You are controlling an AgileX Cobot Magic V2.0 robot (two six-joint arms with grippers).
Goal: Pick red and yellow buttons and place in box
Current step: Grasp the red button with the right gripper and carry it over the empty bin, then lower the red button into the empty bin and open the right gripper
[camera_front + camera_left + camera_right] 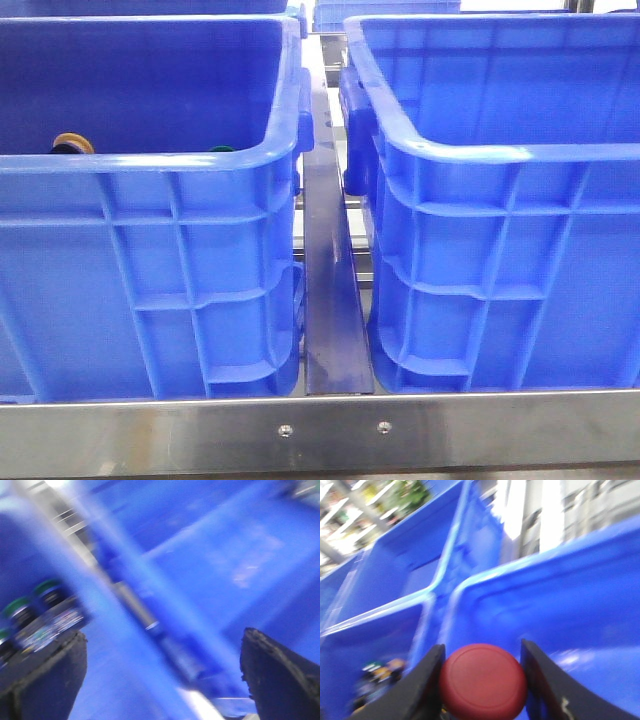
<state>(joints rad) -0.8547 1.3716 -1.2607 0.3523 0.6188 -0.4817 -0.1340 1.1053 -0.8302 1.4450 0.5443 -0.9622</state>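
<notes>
Jaws on my left gripper (162, 672) stand wide apart with nothing between them, the two dark fingers (42, 680) framing a blurred stretch of blue plastic. Past the one finger, in that wrist view, sits a cluster of dark button bodies with green caps (47, 586), smeared by motion; I cannot tell how many there are. My right gripper (482, 680) is clamped on the red button (483, 681), its round dome filling the gap between both fingers and touching each. That wrist view shows it held above the blue crates, near the place where two rims meet, though the blur keeps me from saying which crate lies directly under it.

From the front, two big blue crates fill the scene, side by side on a steel frame (320, 432). Neither arm shows in that view. In the left crate (150, 290), just behind its near wall toward the left end, the yellow button (72, 142) peeks over the rim, its orange-yellow ring on a dark body. Farther along the same wall, toward the crate's right corner, a sliver of a green cap (222, 149) shows above the edge. A narrow metal strip (335, 300) runs between the crates, front to back. The right crate (500, 280) stands just beside it; its inside floor is hidden by the near wall.
</notes>
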